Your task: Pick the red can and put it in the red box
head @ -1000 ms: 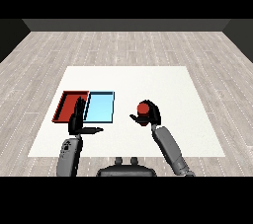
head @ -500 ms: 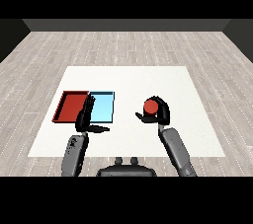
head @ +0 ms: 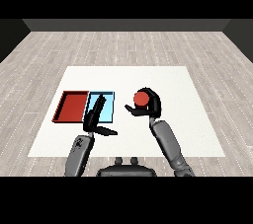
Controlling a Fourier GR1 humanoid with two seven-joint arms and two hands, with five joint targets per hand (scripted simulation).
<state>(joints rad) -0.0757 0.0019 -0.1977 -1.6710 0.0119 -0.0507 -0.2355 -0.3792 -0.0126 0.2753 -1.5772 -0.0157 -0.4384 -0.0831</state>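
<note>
Right hand [head: 148, 107] curled round red can [head: 142, 99], mid-table, right of light blue tray [head: 108, 113]. Left hand [head: 95, 119] relaxed, fingers straight, over that tray's near edge. Best to carry the can clear across to red tray [head: 74, 107] near table's left edge, upright.

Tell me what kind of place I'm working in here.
Probably a bare test room rather than a home or shop: a white table stands on grey plank flooring under dark walls, bearing only a red tray, a light blue tray and the red can in the right hand.

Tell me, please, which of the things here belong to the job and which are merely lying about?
Part of the job:
red can
red tray
right robot hand, curled round the can
left robot hand, moving towards it to take the can

Not needed:
light blue tray
</note>
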